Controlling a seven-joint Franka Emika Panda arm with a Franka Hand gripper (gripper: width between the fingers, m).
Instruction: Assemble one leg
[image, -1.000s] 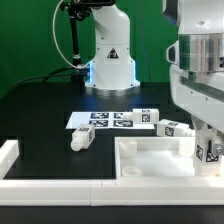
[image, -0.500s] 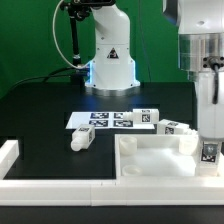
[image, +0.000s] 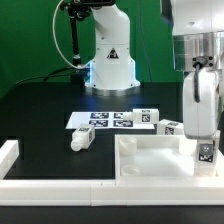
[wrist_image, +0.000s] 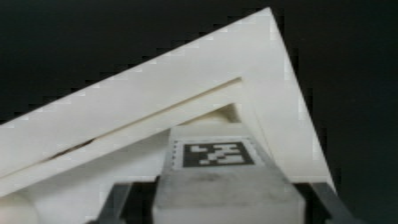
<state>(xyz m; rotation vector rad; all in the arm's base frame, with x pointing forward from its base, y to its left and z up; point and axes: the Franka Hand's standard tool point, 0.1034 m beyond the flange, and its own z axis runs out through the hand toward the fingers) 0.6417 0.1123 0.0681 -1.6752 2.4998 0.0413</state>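
Black tabletop (image: 40, 110), green backdrop behind, white arm base (image: 110, 60) at the far side. White rail (image: 60, 188) along the near edge, turning up at the exterior view's left.

Marker board (image: 100, 119) flat mid-table, several tags on it.

Legs, four visible in the exterior view:
- one leg (image: 81, 139) lying loose on the black surface, just in front of the marker board
- one (image: 144, 117) at the board's right end in the exterior view
- one (image: 170, 126) just beyond the panel's far right corner
- one, the held leg (image: 206, 154), upright in the gripper at the panel's right corner, tag facing the camera

One panel (image: 150, 160) – white, tray-like, raised rim – near the front at the exterior view's right.

Gripper (image: 205, 150) down at that corner, fingers pinching the held leg. Wrist view confirms: dark fingers (wrist_image: 125, 205) either side of the leg body (wrist_image: 222, 190), tag on top, panel corner (wrist_image: 249, 70) directly below. Cannot tell whether the leg's end touches the panel or sits in a hole – hidden by the leg itself.
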